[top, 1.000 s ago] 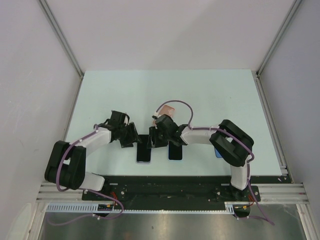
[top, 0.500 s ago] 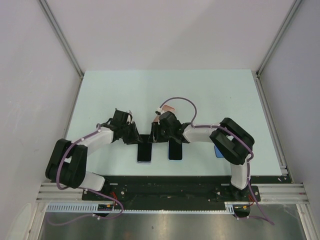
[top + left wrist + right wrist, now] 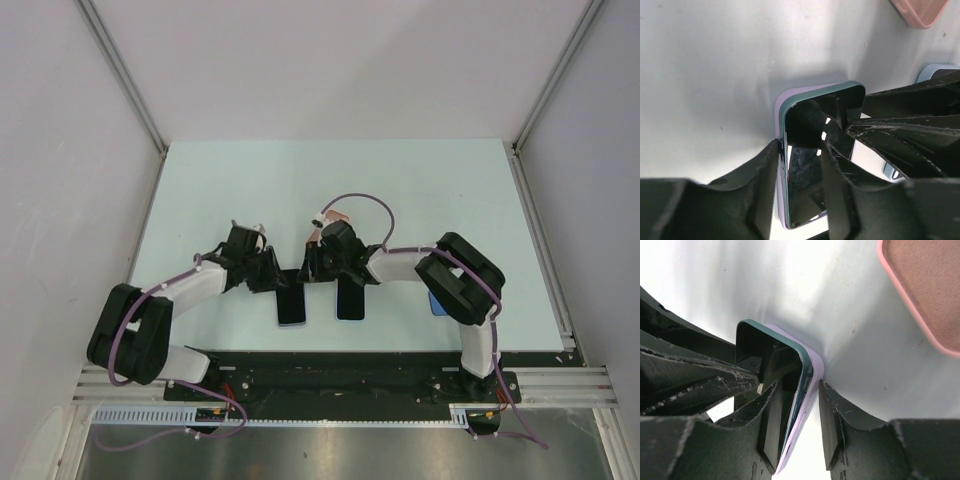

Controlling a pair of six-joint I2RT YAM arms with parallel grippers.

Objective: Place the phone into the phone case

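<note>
- Phone, dark glass with a green rim, lies at 6 o'clock on the pale table, close to the arm bases.
- It rests on a lilac phone case, whose lip shows along one long side and round the far corner. Whether it is fully seated I cannot tell.
- Left gripper reaches in from 9 o'clock and straddles the phone's far end, one finger against the outer edge and the other on the glass.
- Right gripper reaches in from 3 o'clock and straddles the same end, one finger on the screen and the other touching the lilac back.
- Second dark phone lies just beside the first at its 3 o'clock, parallel to it.
- Pink case rests at 12 o'clock of the grippers, partly hidden behind the right wrist.
- Blue item peeks from beneath the right arm, further toward 3 o'clock. What it is I cannot tell.
</note>
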